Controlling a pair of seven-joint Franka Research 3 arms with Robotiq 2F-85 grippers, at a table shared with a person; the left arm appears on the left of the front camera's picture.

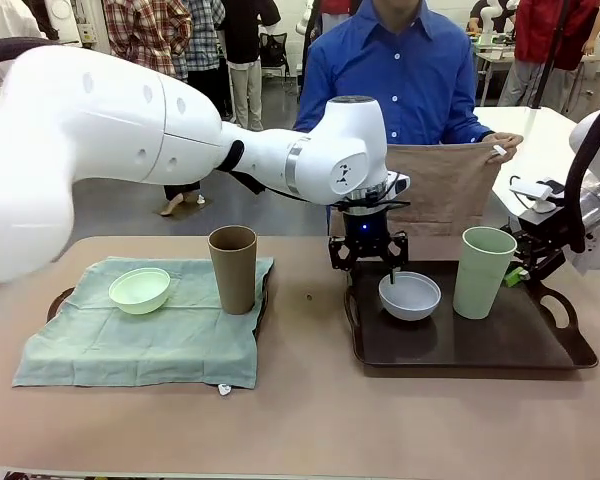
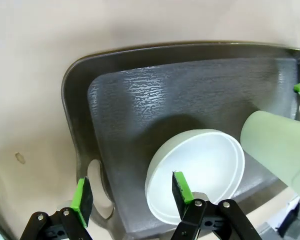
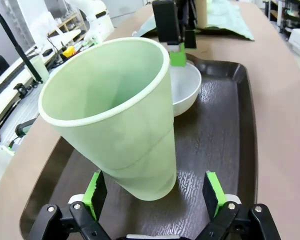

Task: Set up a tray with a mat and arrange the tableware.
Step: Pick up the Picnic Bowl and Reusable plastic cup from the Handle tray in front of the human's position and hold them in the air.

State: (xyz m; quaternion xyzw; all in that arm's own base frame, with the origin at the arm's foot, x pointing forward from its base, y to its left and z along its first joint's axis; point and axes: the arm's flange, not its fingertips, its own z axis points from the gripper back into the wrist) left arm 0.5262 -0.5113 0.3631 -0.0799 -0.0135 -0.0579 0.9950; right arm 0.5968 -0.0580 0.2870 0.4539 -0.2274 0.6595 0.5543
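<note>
Nearest, the white left arm (image 1: 130, 140) reaching across to the dark brown plastic tray (image 1: 570, 352). Toward that tray's far edge, the tall pale green handleless cup (image 3: 115, 115), upright within the wide, unclenched spread of the right gripper (image 3: 155, 195). Near the far left corner, the pale blue-white round bowl (image 2: 205, 160); left gripper (image 2: 132, 195) released, astride its rim, one green pad (image 2: 182, 186) inside.

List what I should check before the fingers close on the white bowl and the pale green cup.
1. Left gripper open, its fingers astride the white bowl rim: ok.
2. Right gripper open, facing the pale green cup: ok.
3. Cup far enough between those fingers: cannot tell.
4. Cup upright on the dark tray: ok.
5. Person's hand, holding a brown cloth, away from the tray: ok.
</note>
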